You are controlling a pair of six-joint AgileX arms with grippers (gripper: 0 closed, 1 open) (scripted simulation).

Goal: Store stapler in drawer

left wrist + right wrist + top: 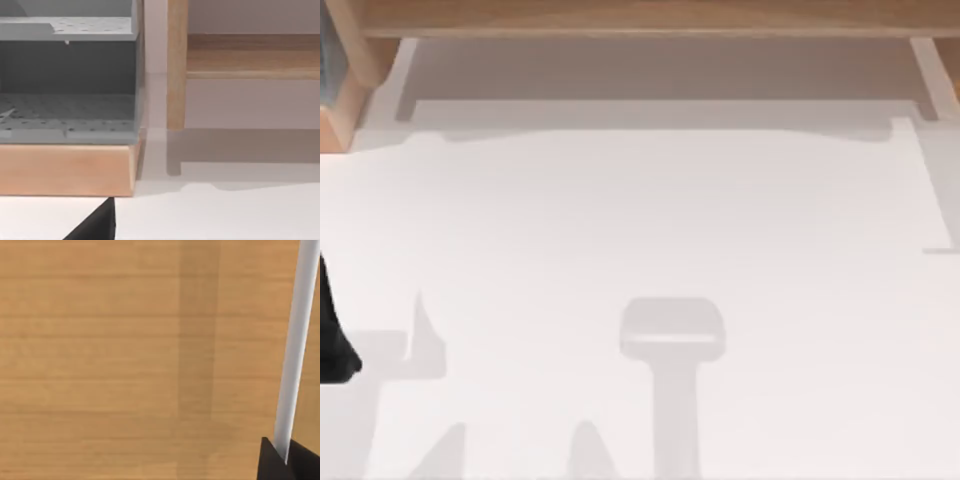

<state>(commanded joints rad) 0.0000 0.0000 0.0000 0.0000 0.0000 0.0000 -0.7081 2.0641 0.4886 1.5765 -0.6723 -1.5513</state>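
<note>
A smooth, matte white table (650, 230) spreads under soft grey shadows. At its left edge a black piece of the left arm (332, 340) juts in; whether that gripper is released or clenched cannot be told. In the right wrist view, black fingertips (272, 460) are clenched on a thin white bar (296, 340) against flat, pale-grained wood (110, 360). Farther off, the left wrist view shows a grey perforated shelf unit (67, 107) on a light wooden base (65, 170), beside a wooden post (176, 65). The stapler's place cannot be told.
</note>
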